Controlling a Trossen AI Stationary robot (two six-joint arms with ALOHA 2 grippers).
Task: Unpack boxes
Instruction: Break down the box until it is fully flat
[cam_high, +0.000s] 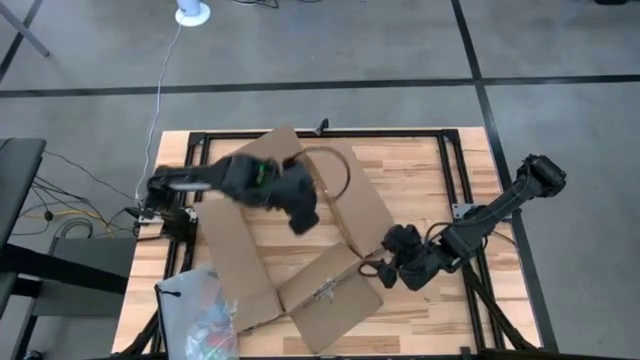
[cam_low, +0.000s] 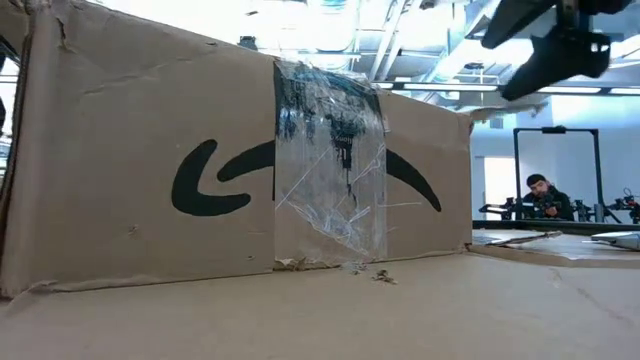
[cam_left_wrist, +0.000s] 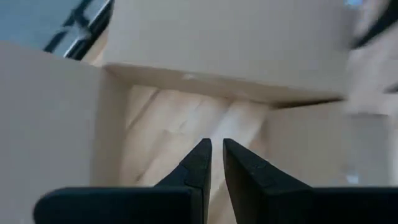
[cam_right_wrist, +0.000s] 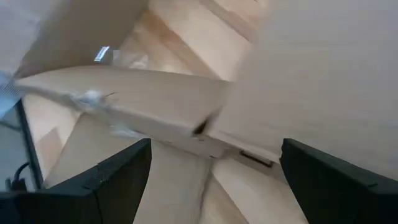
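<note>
The box (cam_high: 290, 240) lies open in the middle of the frame, running from upper left to lower right. The left gripper (cam_high: 303, 222), nearly shut, hangs right over its inside. The right gripper (cam_high: 385, 268), wide open, waits just beside its lower right flap, so the left is nearer.

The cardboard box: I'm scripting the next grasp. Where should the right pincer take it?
On the free edge of the cardboard box's folded-out flap beside the right pincer, approached from the table's right side. That flap is thin, reachable, and probably fits the open fingers.
</note>
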